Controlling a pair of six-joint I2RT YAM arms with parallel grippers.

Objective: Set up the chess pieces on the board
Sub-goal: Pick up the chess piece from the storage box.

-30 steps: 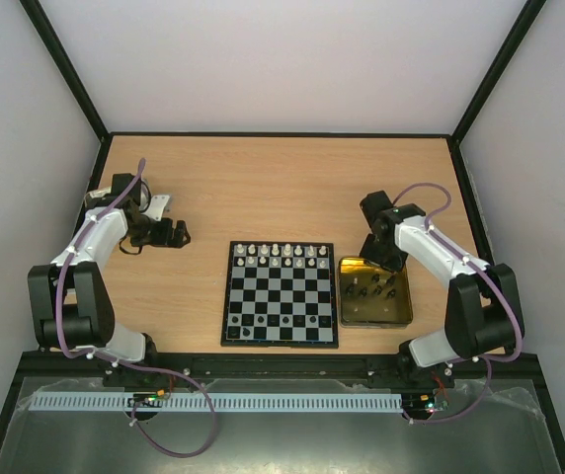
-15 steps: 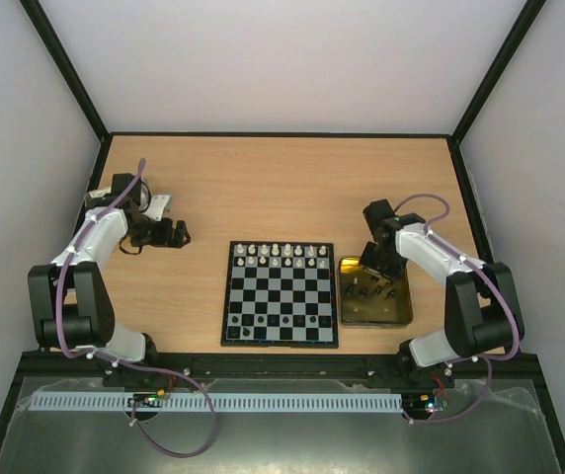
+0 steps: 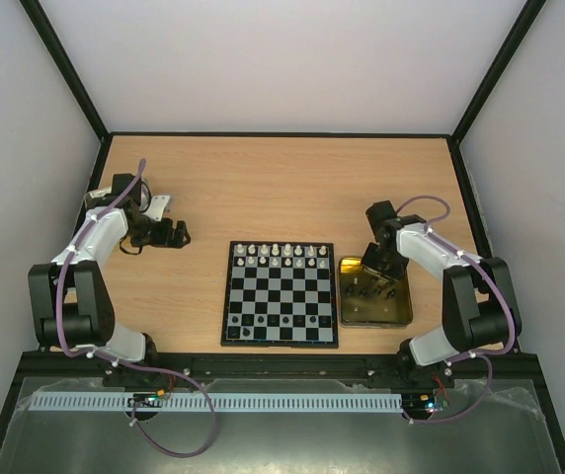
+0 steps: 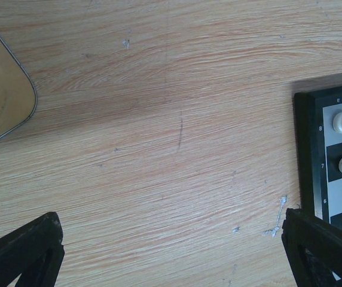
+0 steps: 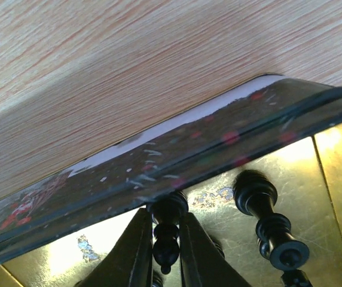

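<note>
The board (image 3: 281, 296) lies flat at the table's middle front. Two rows of white chess pieces (image 3: 281, 255) stand along its far side, and some black ones (image 3: 246, 332) along its near side. My right gripper (image 3: 373, 280) reaches down into the gold tin (image 3: 393, 316) right of the board. In the right wrist view its fingers (image 5: 136, 251) are shut on a black chess piece (image 5: 166, 230) just inside the tin's wall (image 5: 177, 161); another black piece (image 5: 266, 221) stands beside it. My left gripper (image 3: 179, 234) hangs open over bare wood, left of the board, holding nothing.
The left wrist view shows the board's corner (image 4: 305, 149) with two white pieces (image 4: 341, 122), and a rounded metal-rimmed lid corner (image 4: 3, 101) at the left edge. Several more black pieces (image 3: 379, 288) lie in the tin. Black frame rails border the table.
My right gripper has dropped toward the near side, into the tin, and its fingers have narrowed onto a black piece. The left arm has not moved.
</note>
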